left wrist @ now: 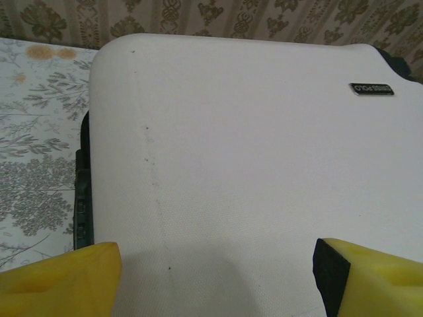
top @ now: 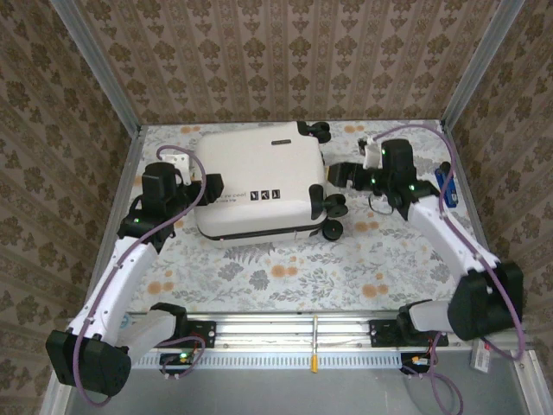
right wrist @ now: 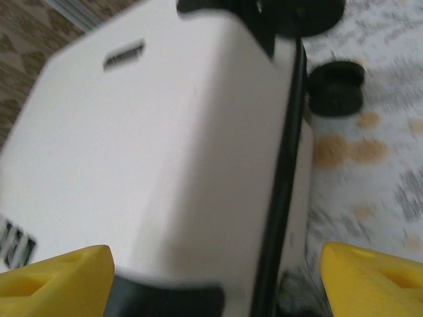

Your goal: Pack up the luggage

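The luggage (top: 255, 181) is a cream-white hard-shell suitcase lying flat and closed in the middle of the floral table, its black wheels (top: 331, 207) pointing right. My left gripper (top: 210, 188) sits at its left end. In the left wrist view this gripper (left wrist: 218, 281) is open, its yellow fingers (left wrist: 59, 281) spread wide over the luggage shell (left wrist: 251, 145), with nothing between them. My right gripper (top: 335, 173) is at the wheel end. In the blurred right wrist view it (right wrist: 215, 284) is open, spread across the luggage (right wrist: 165, 152) and its dark seam (right wrist: 284, 172).
A small metal nameplate (left wrist: 371, 88) marks the shell's far side. A blue object (top: 445, 186) lies by the table's right edge. Patterned walls and metal frame posts (top: 97, 65) close in the sides and back. A metal rail (top: 315, 333) runs along the front edge between the arm bases.
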`<action>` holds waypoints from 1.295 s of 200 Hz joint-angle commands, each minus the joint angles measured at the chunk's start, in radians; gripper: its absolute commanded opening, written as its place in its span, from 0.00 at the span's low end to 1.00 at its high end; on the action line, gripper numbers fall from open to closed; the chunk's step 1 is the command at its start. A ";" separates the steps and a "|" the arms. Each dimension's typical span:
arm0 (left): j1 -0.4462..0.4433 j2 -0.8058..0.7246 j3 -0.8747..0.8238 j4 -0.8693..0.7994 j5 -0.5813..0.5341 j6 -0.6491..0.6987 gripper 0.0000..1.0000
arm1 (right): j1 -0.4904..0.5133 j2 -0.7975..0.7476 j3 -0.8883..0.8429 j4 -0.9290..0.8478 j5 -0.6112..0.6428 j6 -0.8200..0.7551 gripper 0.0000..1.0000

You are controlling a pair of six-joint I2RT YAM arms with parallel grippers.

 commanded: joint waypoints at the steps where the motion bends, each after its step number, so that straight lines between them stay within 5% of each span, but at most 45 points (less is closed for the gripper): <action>1: -0.013 -0.028 0.004 -0.031 -0.089 0.016 0.78 | 0.072 -0.184 -0.119 0.009 0.202 -0.027 0.79; 67: -0.092 -0.039 0.005 0.018 -0.164 -0.001 0.78 | 0.494 -0.487 -0.468 0.178 0.656 -0.079 0.64; 131: -0.300 0.034 0.005 0.170 -0.286 -0.020 0.78 | 0.822 -0.084 -0.599 0.702 0.959 -0.114 0.56; 182: -0.443 0.116 0.032 0.204 -0.465 -0.035 0.77 | 0.872 0.215 -0.576 1.000 1.026 -0.138 0.49; 224: -0.535 0.173 0.055 0.165 -0.734 -0.078 0.76 | 0.858 0.318 -0.555 1.136 1.092 -0.175 0.40; 259: -0.554 0.220 0.085 0.117 -0.801 -0.090 0.76 | 0.831 0.346 -0.552 1.170 1.080 -0.170 0.30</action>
